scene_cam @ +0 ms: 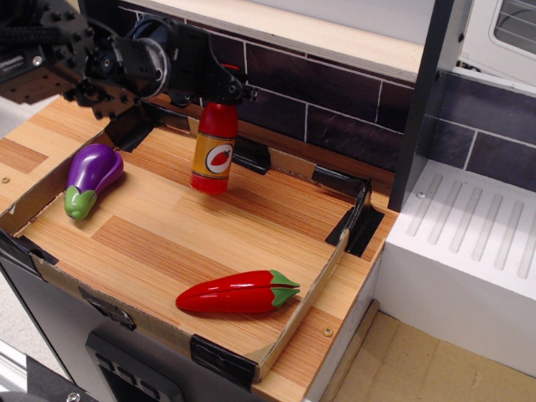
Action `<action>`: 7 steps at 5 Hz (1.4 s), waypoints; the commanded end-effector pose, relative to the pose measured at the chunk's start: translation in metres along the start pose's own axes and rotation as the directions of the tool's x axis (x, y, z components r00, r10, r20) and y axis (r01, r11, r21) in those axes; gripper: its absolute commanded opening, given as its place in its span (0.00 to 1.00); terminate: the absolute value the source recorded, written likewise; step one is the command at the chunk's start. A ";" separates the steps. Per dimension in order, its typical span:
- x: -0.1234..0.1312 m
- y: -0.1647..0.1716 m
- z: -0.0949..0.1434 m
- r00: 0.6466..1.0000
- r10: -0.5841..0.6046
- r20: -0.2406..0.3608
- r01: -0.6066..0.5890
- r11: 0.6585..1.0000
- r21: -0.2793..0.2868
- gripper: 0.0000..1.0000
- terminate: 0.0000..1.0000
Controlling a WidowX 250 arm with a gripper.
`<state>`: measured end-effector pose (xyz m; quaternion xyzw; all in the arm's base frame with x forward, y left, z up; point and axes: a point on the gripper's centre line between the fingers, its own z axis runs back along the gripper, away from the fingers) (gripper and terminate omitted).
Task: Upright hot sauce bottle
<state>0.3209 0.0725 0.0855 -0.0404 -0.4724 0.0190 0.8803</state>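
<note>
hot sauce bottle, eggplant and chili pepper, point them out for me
hot sauce bottle (213, 156): main camera view, on the orange-yellow label band.
eggplant (96, 168): main camera view, on the purple body.
chili pepper (230, 295): main camera view, on the red body.
</note>
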 end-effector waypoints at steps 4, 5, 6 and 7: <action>-0.005 -0.006 0.019 0.932 0.042 0.361 -0.080 0.992 0.092 0.00 0.00; -0.004 -0.006 0.023 0.938 0.093 0.334 -0.137 0.984 0.110 1.00 0.00; 0.000 -0.004 0.025 0.938 0.121 0.323 -0.173 0.976 0.135 1.00 0.00; 0.002 -0.002 0.028 0.938 0.151 0.313 -0.201 0.970 0.135 1.00 1.00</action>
